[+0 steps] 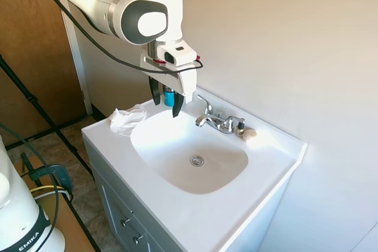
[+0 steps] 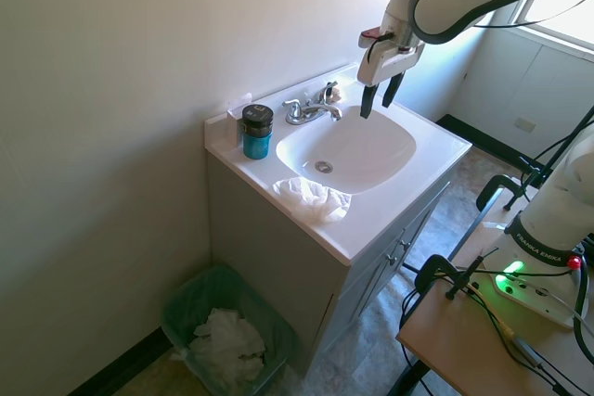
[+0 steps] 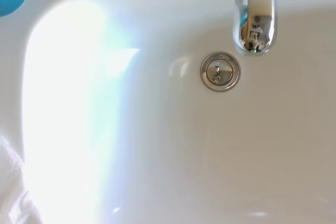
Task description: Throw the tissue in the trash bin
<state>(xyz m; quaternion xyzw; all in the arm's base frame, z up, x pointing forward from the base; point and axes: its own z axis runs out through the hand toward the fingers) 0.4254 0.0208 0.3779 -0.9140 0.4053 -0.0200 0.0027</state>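
One vanity top (image 2: 408,194), white, with sink basin. One trash bin (image 2: 183,299), green, on the floor beside the cabinet. One gripper (image 2: 380,97), fingers parted and empty, which we logged above the basin. One tissue (image 2: 313,198), crumpled on the counter's front rim, apart from the gripper, toward the bin side.

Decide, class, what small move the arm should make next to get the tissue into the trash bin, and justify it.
Probably shift the gripper sideways until it is over the tissue. Its jaws are open and empty above the sink basin, while the tissue lies on the countertop at the basin's edge, above the trash bin on the floor.
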